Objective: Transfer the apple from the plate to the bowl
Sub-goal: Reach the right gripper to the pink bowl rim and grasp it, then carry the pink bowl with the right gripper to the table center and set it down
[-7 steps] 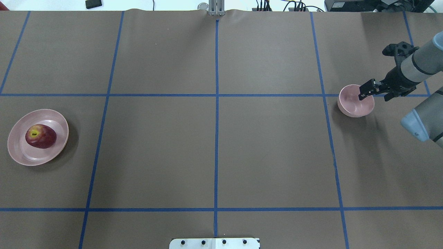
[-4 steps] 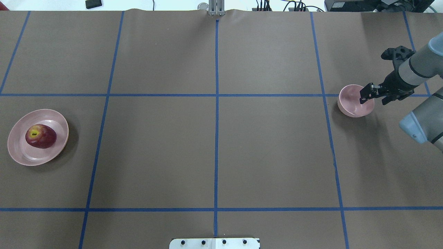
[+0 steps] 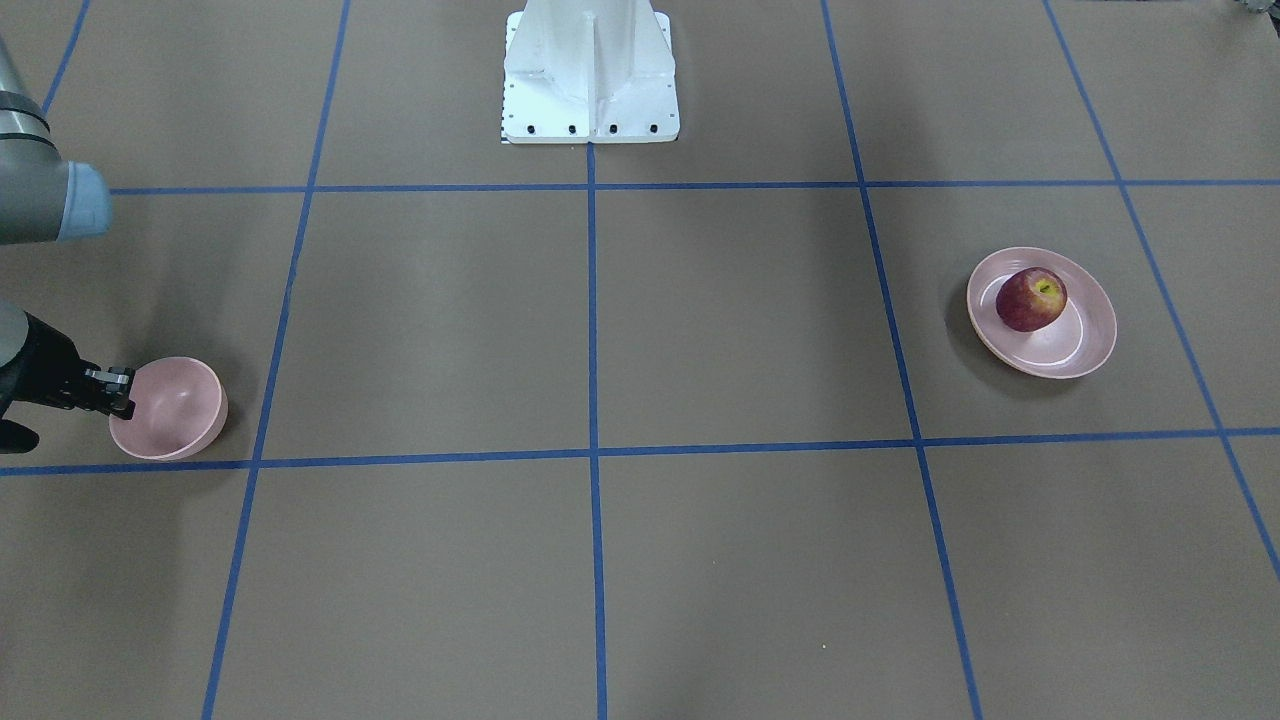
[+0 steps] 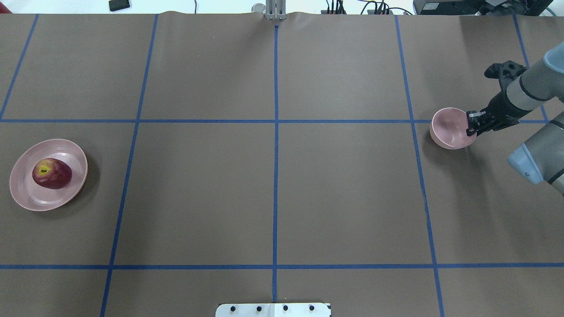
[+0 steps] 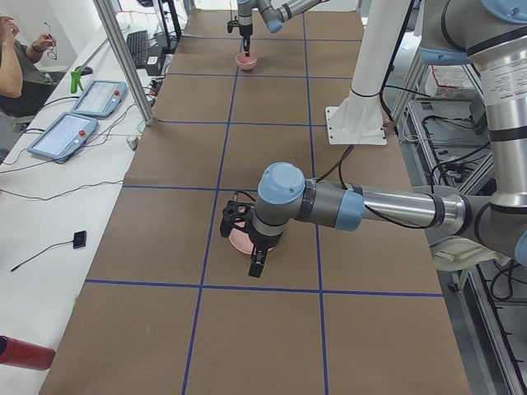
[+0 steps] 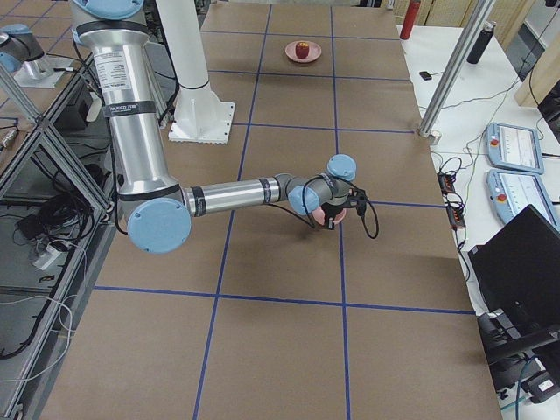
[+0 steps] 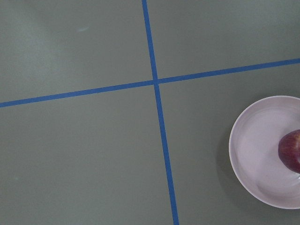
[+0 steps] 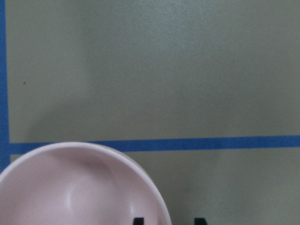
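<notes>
The dark-red apple [image 4: 52, 173] with a yellow stem patch lies on the shallow pink plate [image 4: 26, 198] at the table's left. It also shows in the front view [image 3: 1031, 298] and at the right edge of the left wrist view [image 7: 291, 151]. The small deep pink bowl [image 4: 449, 130] stands empty at the right. My right gripper [image 4: 472, 125] is nearly closed, low at the bowl's right rim. In the right wrist view its fingertips [image 8: 137, 220] straddle that rim. My left gripper [image 5: 254, 259] shows only in the left side view, high near the plate; I cannot tell whether it is open.
The brown table is marked into squares by blue tape lines [image 4: 275, 132]. The robot's white base [image 3: 590, 70] stands at the near middle edge. Cables and devices lie beyond the far edge [image 4: 352, 6].
My right gripper has nearly closed at the bowl's right rim and come lower. The apple, plate and bowl have not moved.
</notes>
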Robot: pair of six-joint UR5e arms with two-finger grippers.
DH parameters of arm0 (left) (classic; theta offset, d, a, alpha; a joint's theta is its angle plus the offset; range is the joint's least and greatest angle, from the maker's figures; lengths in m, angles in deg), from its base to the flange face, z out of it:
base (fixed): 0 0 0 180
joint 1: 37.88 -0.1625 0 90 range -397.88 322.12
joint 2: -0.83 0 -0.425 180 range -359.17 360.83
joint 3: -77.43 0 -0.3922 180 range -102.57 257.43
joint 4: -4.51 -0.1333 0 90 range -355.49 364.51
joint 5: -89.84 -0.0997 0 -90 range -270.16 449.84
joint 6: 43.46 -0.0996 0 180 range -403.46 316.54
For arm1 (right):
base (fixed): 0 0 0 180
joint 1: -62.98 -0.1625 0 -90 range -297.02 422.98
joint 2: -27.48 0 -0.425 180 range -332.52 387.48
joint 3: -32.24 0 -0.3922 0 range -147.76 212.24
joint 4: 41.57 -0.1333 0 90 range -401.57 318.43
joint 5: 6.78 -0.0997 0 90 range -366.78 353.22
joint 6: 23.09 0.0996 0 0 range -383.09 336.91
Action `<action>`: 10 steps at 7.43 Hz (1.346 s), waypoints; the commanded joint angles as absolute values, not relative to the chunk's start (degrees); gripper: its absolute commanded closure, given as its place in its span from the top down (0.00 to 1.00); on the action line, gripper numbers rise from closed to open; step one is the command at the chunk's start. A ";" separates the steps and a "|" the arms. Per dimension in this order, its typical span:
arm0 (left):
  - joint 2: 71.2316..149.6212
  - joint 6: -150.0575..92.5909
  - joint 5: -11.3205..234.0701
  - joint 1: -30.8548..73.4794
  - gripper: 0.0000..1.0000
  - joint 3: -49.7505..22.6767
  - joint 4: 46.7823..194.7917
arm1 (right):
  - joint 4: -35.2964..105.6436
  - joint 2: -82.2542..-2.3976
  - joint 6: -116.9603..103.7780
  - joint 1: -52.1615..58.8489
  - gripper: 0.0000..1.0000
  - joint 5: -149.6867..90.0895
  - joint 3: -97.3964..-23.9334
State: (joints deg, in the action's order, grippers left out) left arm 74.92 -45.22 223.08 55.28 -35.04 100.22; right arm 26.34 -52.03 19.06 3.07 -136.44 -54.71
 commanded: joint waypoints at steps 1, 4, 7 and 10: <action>74.92 -45.22 223.08 55.28 0.98 -35.15 100.22 | 26.89 -51.97 19.36 0.77 0.00 -141.74 -61.68; 75.01 -45.22 223.08 55.28 0.98 -35.24 100.22 | 26.63 -41.30 42.36 6.85 0.00 -140.57 -63.29; 75.71 -44.87 223.00 55.19 0.98 -34.80 100.13 | 27.42 -27.94 57.55 20.93 0.00 -125.30 -59.28; 76.24 -44.78 223.00 55.19 0.98 -34.37 100.13 | 31.19 -19.54 59.97 25.69 0.00 -122.53 -51.43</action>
State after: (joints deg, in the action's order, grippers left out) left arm 76.04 -44.82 222.96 55.20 -34.48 100.16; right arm 29.50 -21.76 59.39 23.56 -123.36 -53.42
